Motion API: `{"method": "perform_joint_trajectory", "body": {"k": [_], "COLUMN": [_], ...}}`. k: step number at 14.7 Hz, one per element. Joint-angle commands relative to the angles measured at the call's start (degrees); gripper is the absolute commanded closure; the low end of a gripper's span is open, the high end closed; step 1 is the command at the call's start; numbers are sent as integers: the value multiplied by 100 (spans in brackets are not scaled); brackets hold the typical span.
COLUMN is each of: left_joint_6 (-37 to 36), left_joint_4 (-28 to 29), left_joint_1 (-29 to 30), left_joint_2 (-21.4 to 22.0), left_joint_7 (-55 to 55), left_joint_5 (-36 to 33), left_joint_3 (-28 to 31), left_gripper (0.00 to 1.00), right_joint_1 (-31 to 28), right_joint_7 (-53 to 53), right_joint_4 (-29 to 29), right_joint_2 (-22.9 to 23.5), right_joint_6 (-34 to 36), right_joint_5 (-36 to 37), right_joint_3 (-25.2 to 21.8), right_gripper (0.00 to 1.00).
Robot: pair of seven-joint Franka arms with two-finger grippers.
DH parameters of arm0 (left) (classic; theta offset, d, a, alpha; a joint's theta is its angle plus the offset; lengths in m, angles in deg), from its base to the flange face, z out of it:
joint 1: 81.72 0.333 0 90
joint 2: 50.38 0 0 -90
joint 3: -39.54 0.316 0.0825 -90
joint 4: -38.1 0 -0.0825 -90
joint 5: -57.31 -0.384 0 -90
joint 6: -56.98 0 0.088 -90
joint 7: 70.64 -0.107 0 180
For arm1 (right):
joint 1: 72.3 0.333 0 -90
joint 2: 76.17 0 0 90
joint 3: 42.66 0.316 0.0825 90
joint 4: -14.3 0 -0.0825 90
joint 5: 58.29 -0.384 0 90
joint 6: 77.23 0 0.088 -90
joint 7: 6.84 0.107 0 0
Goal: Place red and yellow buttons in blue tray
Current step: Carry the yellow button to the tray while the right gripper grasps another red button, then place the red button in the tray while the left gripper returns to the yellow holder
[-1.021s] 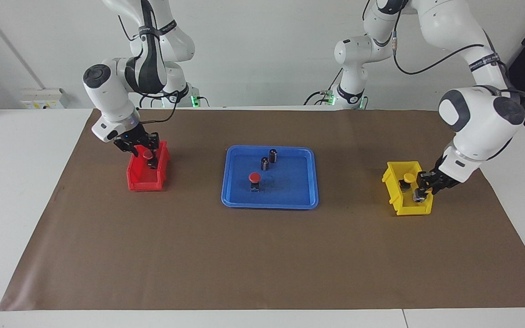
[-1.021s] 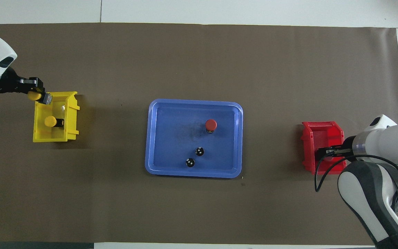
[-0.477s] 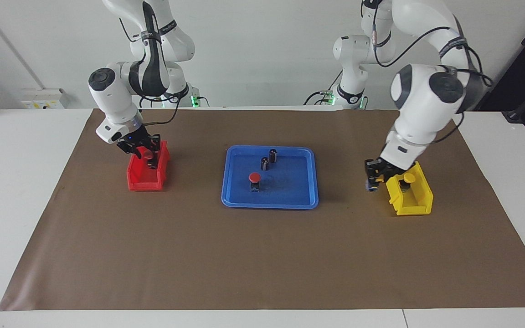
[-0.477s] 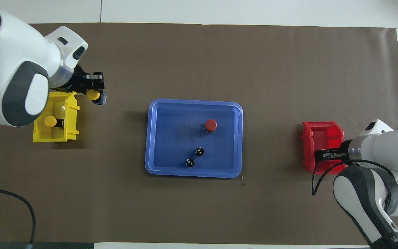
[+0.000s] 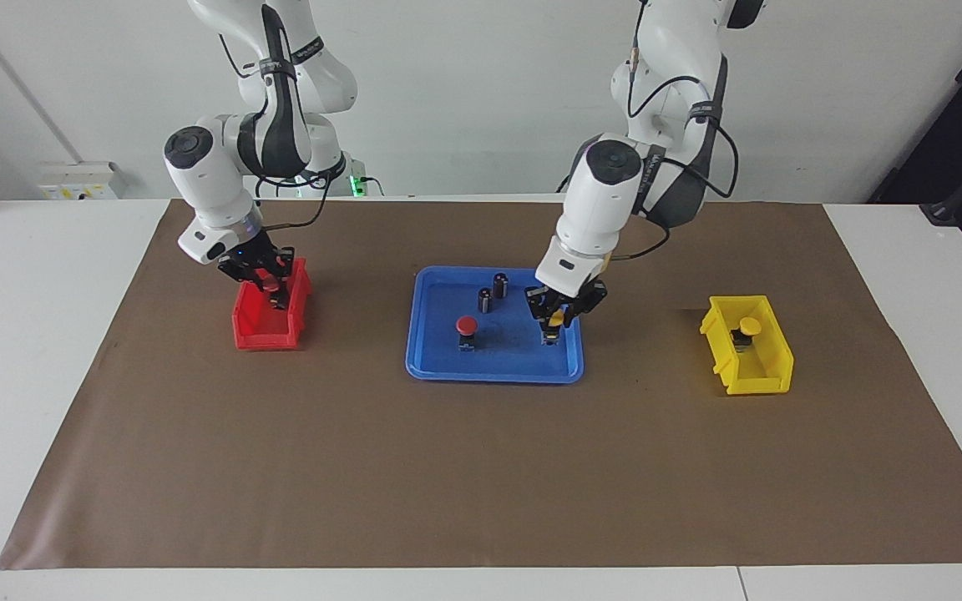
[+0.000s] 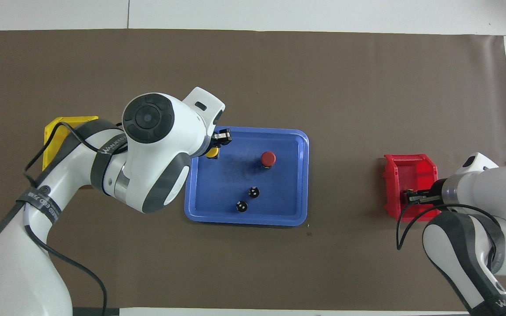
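Note:
My left gripper [image 5: 554,322] is shut on a yellow button [image 5: 559,317] and holds it low over the blue tray [image 5: 493,375], at the tray's end toward the left arm. From overhead the yellow button [image 6: 211,153] shows just inside the blue tray's [image 6: 244,222] rim, under the left gripper [image 6: 215,146]. One red button [image 5: 467,325] stands upright in the tray. Down in the red bin [image 5: 264,334], my right gripper [image 5: 270,281] is shut on a second red button [image 5: 269,287]. Another yellow button [image 5: 750,325] sits in the yellow bin [image 5: 752,376].
Two dark metallic cylinders [image 5: 500,284] [image 5: 485,299] stand in the tray, nearer to the robots than the red button. A brown mat [image 5: 481,467] covers the table. The left arm spans the mat between the yellow bin [image 6: 53,129] and the tray.
The left arm swung from the yellow bin to the blue tray, carrying the yellow button. The right gripper closed on the red button in the red bin.

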State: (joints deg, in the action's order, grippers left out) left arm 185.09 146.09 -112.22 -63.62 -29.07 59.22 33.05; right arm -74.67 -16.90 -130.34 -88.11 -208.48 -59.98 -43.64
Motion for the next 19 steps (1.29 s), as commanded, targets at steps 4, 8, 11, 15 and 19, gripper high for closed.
{"method": "perform_joint_trajectory", "body": {"k": [4, 8, 11, 15, 19], "left_joint_6": [381, 522, 216, -1216, -1798], "left_joint_4": [275, 276, 162, -102, -120], "left_joint_1": [-202, -167, -132, 393, 1429], "left_joint_2": [-188, -285, -180, 452, 804], "left_joint_7": [247, 255, 255, -103, -1691], "left_joint_5": [117, 117, 117, 73, -41], "left_joint_3": [131, 131, 149, 184, 263], "left_gripper": [98, 39, 0, 0, 0], "right_joint_1": [-53, -9, -18, -9, 543], "right_joint_7": [-224, 389, 1074, 2102, 3034], "right_joint_4": [1866, 2940, 3704, 4233, 4024], "right_joint_2": [525, 947, 1307, 1747, 2178], "right_joint_6": [1792, 2480, 2691, 2429, 1507], "right_joint_5": [-42, -68, -112, -112, -86], "right_joint_3": [45, 281, 782, 1739, 2084], "right_gripper": [66, 66, 65, 65, 65]}}
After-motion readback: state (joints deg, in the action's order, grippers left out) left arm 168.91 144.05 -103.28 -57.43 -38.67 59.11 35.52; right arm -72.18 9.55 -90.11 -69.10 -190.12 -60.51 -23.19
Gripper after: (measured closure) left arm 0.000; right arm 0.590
